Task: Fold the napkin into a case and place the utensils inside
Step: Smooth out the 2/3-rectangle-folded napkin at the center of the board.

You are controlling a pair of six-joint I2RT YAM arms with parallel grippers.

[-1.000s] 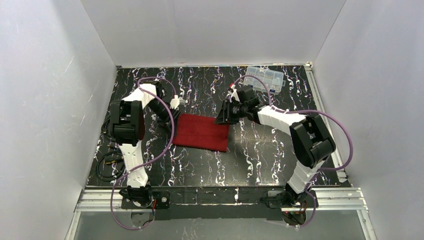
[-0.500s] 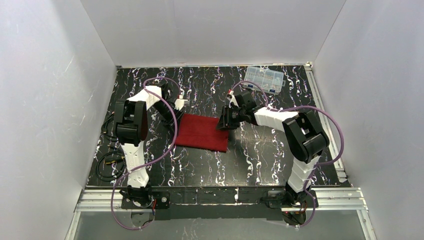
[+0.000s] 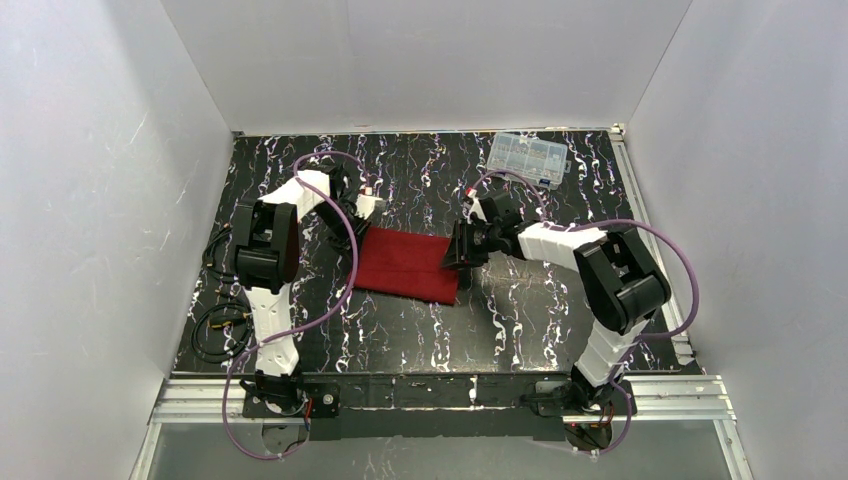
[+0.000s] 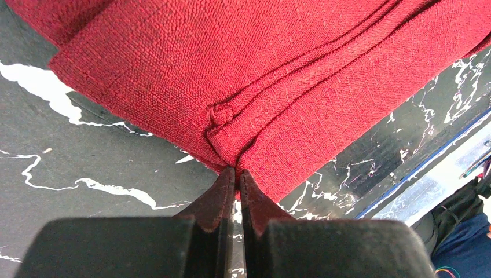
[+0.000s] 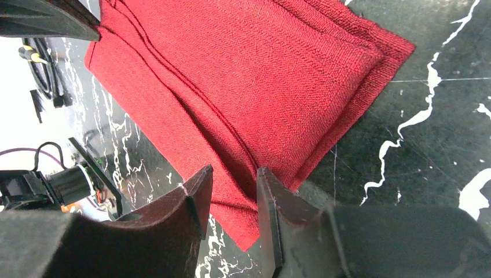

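- Napkin (image 3: 408,264): deep red cloth, folded into a flat layered oblong. It lies at mid-table between the two arms, its long sides running left to right. Several stacked edges show along its length, so I judge the case part-formed, not finished.
- Left end effector (image 4: 236,174): jaws closed tip to tip on the napkin's left edge, with a small pucker of cloth gathered at the tips. The pinch looks meant to anchor or lift that end for the next fold.
- Right end effector (image 5: 234,171): jaws partly apart and low over the napkin's right-hand end. The layered edge shows in the gap and nothing is clamped. It seems poised to take the opposite end so the cloth can be handled evenly.
- Utensils: not visible in any view; their whereabouts I cannot tell.
- Table (image 3: 520,310): black top with white marbled veining, matte and level.
- Compartment box (image 3: 528,157): clear plastic, at the far right of the table, well apart from the napkin.
- Cables (image 3: 215,330): dark loops lying by the left arm's side.
- Walls (image 3: 430,60): plain white panels enclosing three sides.
- Rail (image 3: 440,395): metal framing along the near edge, carrying both arm bases.
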